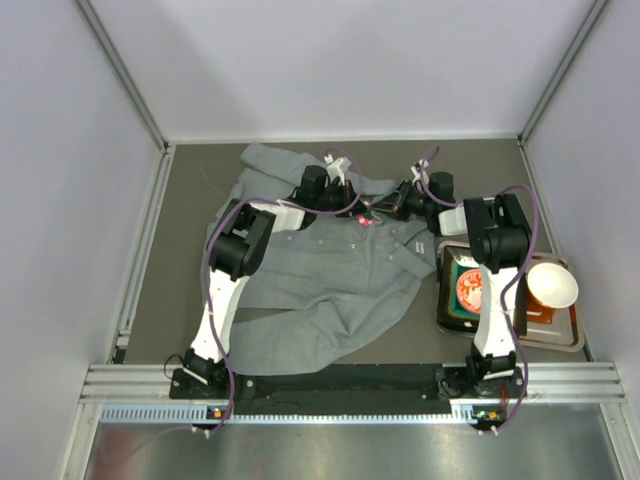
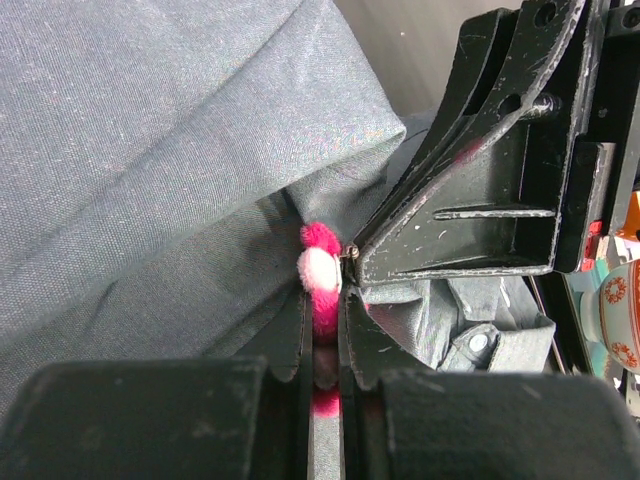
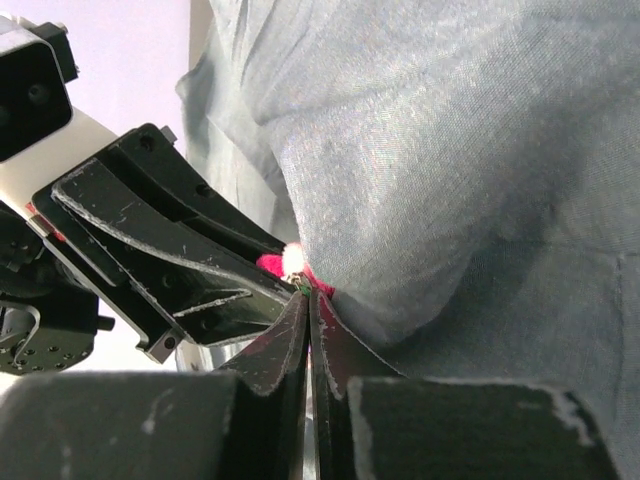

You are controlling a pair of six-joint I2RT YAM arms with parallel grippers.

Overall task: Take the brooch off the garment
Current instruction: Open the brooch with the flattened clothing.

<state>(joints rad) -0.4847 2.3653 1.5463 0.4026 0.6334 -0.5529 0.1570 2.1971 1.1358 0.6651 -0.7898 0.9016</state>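
Observation:
The grey garment point(image 1: 330, 280) lies rumpled across the table. The pink brooch point(image 1: 366, 219) sits near its collar, where both grippers meet. My left gripper point(image 1: 356, 209) comes from the left and is shut on the brooch point(image 2: 320, 265); pink fluff shows between its jaws point(image 2: 325, 300). My right gripper point(image 1: 382, 212) comes from the right, and its fingers point(image 2: 450, 200) touch the brooch with their tips. In the right wrist view its jaws are shut point(image 3: 306, 292), tips against the brooch point(image 3: 272, 264) at a fold of the garment point(image 3: 450, 150). I cannot tell whether they pinch its pin.
A dark tray point(image 1: 560, 340) stands at the table's right edge, holding a white bowl point(image 1: 552, 284) and a round red-and-white tin point(image 1: 468, 285). Grey walls close in the table on three sides. The garment's collar and a button point(image 2: 478, 343) lie just under the grippers.

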